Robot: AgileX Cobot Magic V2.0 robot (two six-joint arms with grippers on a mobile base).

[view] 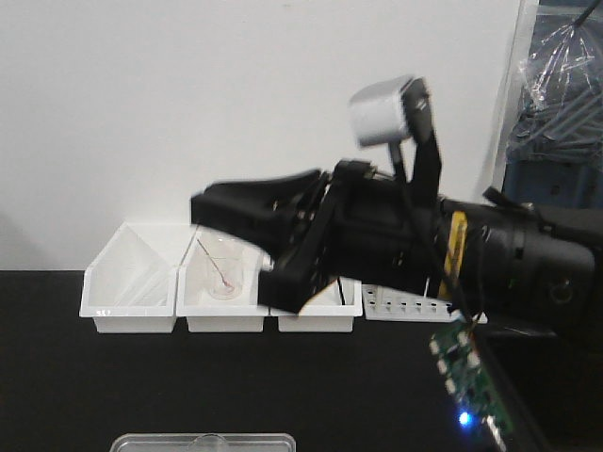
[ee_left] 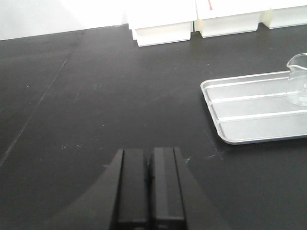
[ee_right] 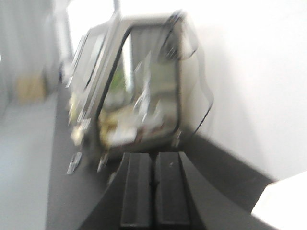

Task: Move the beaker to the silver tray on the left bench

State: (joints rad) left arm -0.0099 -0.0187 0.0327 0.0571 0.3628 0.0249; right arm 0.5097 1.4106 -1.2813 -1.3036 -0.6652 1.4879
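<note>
The silver tray lies on the black bench at the right of the left wrist view. The clear beaker with a spout stands upright in the tray's far right part, cut off by the frame edge. My left gripper is shut and holds nothing, low over the bench, to the left of and nearer than the tray. The tray's far rim also shows at the bottom edge of the front view. My right gripper is shut with nothing in it, raised in the air, and its arm reaches leftward, blurred.
Three white bins stand in a row along the wall at the back; the middle one holds a clear beaker with a thin rod. A white rack sits to their right. A blurred glass-fronted cabinet shows in the right wrist view.
</note>
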